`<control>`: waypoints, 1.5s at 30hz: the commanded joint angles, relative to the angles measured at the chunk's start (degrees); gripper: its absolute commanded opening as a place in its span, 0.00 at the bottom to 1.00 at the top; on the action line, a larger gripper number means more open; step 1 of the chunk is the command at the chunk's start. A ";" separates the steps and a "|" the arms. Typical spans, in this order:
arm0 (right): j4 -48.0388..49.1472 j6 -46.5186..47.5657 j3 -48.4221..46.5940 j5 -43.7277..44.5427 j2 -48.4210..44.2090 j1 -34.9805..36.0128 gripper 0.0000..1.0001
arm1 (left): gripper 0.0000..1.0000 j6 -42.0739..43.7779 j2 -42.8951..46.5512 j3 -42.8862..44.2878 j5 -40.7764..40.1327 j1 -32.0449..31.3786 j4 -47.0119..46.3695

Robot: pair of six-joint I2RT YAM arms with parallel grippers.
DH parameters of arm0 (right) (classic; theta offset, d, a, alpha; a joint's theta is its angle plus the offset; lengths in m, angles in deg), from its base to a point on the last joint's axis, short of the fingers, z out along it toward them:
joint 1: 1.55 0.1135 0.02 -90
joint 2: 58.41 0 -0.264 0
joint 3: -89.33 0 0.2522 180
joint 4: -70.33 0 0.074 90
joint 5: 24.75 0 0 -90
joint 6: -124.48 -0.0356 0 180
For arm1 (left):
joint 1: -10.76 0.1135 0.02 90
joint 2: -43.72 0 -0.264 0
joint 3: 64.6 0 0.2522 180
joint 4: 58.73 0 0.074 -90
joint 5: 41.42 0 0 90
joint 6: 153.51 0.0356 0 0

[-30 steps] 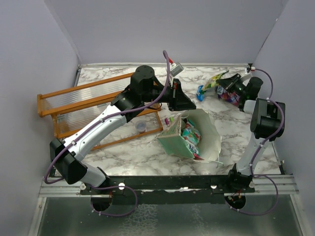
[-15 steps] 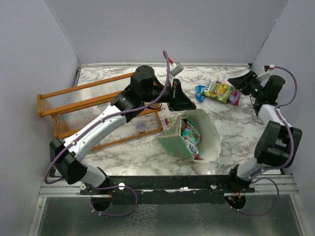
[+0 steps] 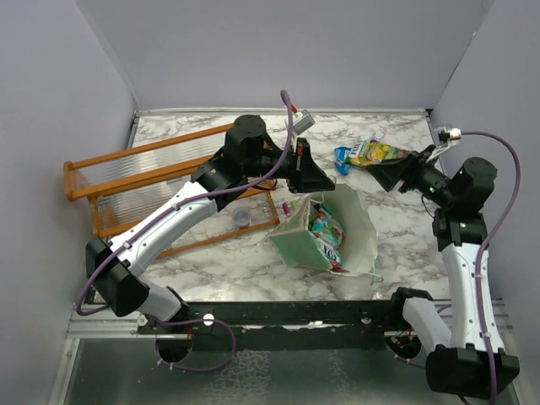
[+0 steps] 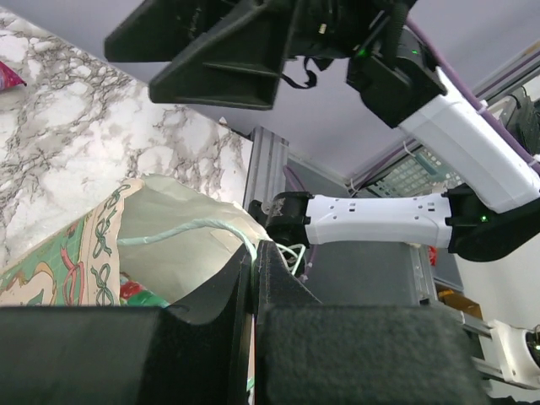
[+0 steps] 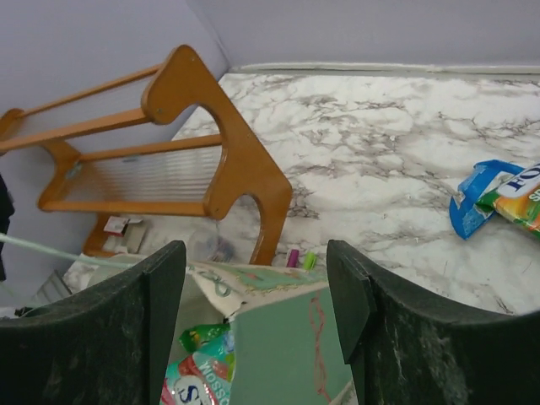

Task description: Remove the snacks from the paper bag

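The mint-green paper bag (image 3: pixel 299 243) lies tipped on the marble table with its cream mouth (image 3: pixel 359 228) facing up and to the right. Snacks (image 3: pixel 325 229) show inside it; the right wrist view shows a teal-white packet (image 5: pixel 196 364). My left gripper (image 3: pixel 318 183) is shut on the bag's white string handle (image 4: pixel 181 228) at the upper rim and holds the mouth up. My right gripper (image 3: pixel 380 172) hangs open and empty just right of the bag, pointing at it. A blue packet (image 3: pixel 342 156) and a green-yellow packet (image 3: pixel 377 152) lie on the table behind it.
The orange wooden rack (image 3: pixel 126 173) stands at the left, reaching close to the bag (image 5: pixel 291 346). Pink and green marker pens (image 5: pixel 299 258) lie between the rack (image 5: pixel 228 160) and the bag. A small purple cup (image 3: pixel 242 218) sits by the rack. Walls close in on the left, back and right.
My right gripper has opened, leaving the green-yellow packet on the back-right pile. It pulled away, then swung left toward the bag. The left arm and the bag have not moved.
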 commanded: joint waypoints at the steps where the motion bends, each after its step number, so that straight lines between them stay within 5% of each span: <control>1: -19.85 8.29 -5.65 -1.20 -4.94 2.79 0.68 | 0.00 0.81 2.42 0.08 0.57 0.05 -2.20; 12: -36.56 15.92 -10.53 1.94 -14.05 15.73 0.66 | 0.00 -2.17 2.60 -1.64 2.55 0.02 -9.10; 21: -43.80 20.75 -9.91 11.77 -9.53 28.91 0.61 | 0.00 -2.95 2.03 -1.42 3.12 0.00 -9.81; 34: -45.26 15.84 -6.68 25.66 -4.89 31.89 0.58 | 0.00 -4.20 1.15 -1.32 4.03 -0.03 -11.20; 45: -45.16 0.35 -6.22 57.10 5.45 62.44 0.61 | 0.00 -3.52 0.88 -1.26 3.33 0.01 -10.00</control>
